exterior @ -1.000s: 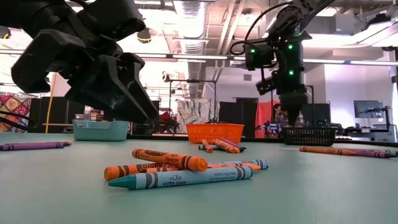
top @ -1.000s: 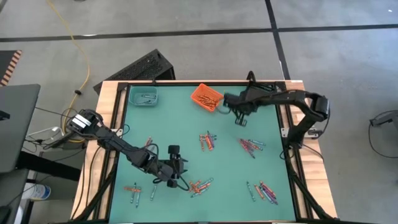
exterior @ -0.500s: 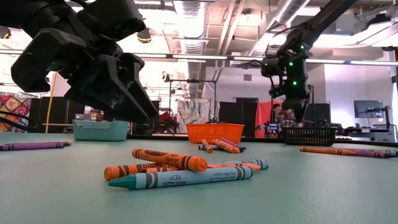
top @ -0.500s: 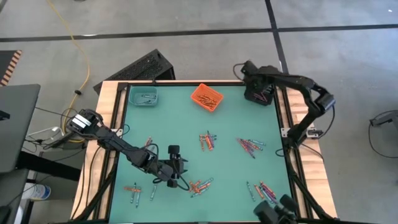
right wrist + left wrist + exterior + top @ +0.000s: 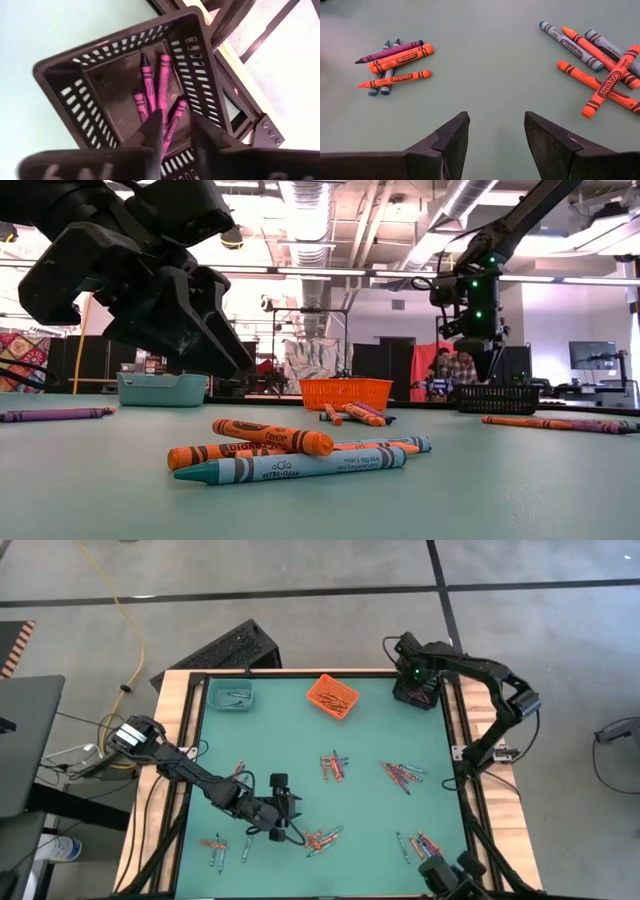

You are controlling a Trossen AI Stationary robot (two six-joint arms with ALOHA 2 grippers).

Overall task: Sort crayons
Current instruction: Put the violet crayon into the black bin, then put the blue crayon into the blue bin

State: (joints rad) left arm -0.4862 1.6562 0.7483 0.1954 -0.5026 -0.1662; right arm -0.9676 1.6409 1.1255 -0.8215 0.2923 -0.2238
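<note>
- The right gripper (image 5: 172,131) hangs right over the black bin (image 5: 416,692) at the far right corner of the table (image 5: 300,730). Its jaws are a little apart, and a pink crayon (image 5: 163,85) shows in the gap. I cannot tell if the jaws pinch it or if it already lies in the bin.
- If that crayon sticks to a jaw, it could ride back up with the arm and drop on the table or over the edge. The bin sits close to the table's edge.
- The black bin has holes in its walls. A crayon that lands on its tip could poke into a hole and get stuck.
- The left gripper (image 5: 495,142) hovers low over bare table at the near left, jaws spread and empty. It sits between two little heaps of crayons (image 5: 395,67), so it could bump one heap when it goes for the other.
- The crayons lie crossed on each other in the heap of orange and blue crayons (image 5: 597,62). A grab there could pick up two colours at once.
- The black bin holds a few pink and purple crayons.
- The orange bin (image 5: 332,695) holds orange crayons.
- The teal bin (image 5: 230,694) holds some blue-grey crayons.
- Many crayons lie in small heaps all over the table, not sorted yet.
</note>
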